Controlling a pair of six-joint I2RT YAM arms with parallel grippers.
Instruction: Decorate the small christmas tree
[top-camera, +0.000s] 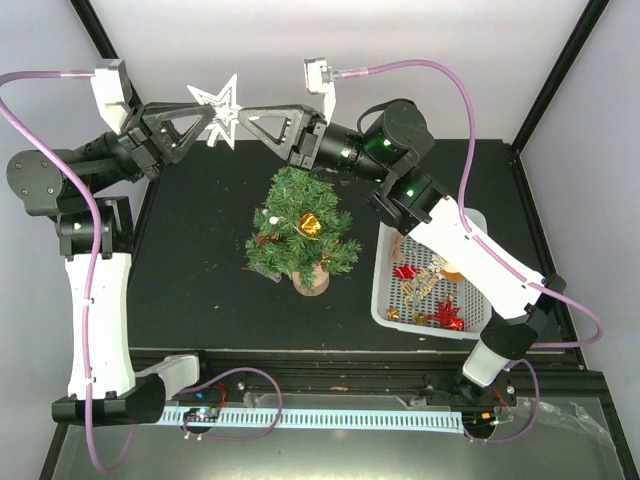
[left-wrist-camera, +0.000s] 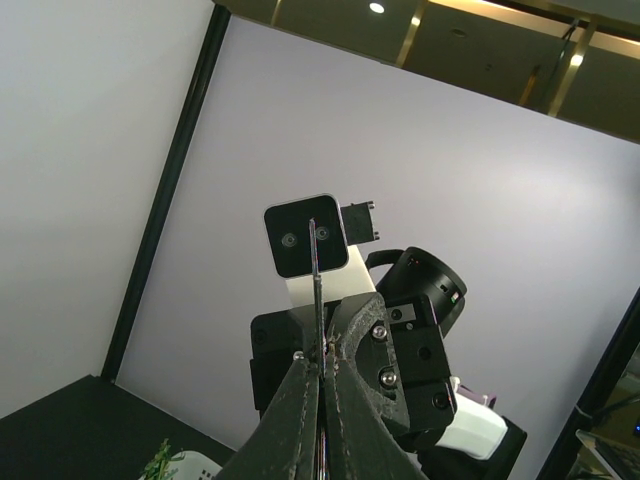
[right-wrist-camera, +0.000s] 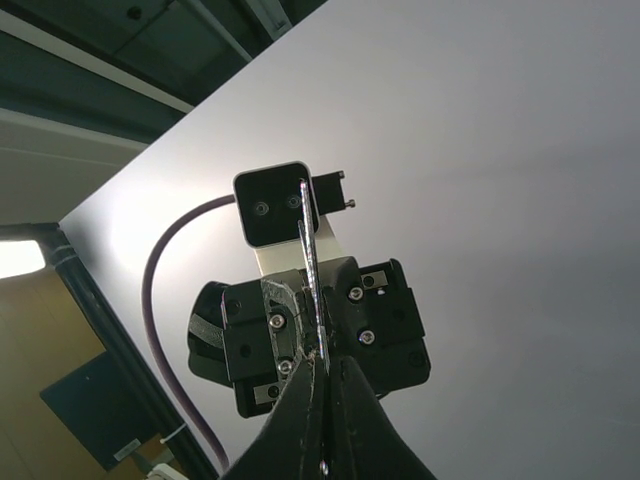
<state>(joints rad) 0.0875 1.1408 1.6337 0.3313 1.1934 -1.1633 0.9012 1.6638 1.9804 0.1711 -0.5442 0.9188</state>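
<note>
Nearest me, on the right side of the black table (top-camera: 190, 260), sits a white basket (top-camera: 381, 300) with red bows (top-camera: 450, 315) and some gold bits lying inside. Just left of it, near the middle of the table, the tree (top-camera: 300, 232) stands upright on its wooden disc (top-camera: 311, 283). It already carries a gold ball (top-camera: 310, 224) and a small white one (top-camera: 272, 217).

Further back, up in the air beyond the tree, the two arms meet tip to tip. Between them hangs a silver star (top-camera: 225, 98). The left claw (top-camera: 207, 122) is clamped on the star's left side and the right claw (top-camera: 241, 120) is pinched on its right side. From each wrist the star shows edge-on as a thin bright strip (left-wrist-camera: 313, 260) (right-wrist-camera: 308, 260) rising from between closed fingers (left-wrist-camera: 300, 420) (right-wrist-camera: 300, 430), with the other claw facing straight back.
</note>
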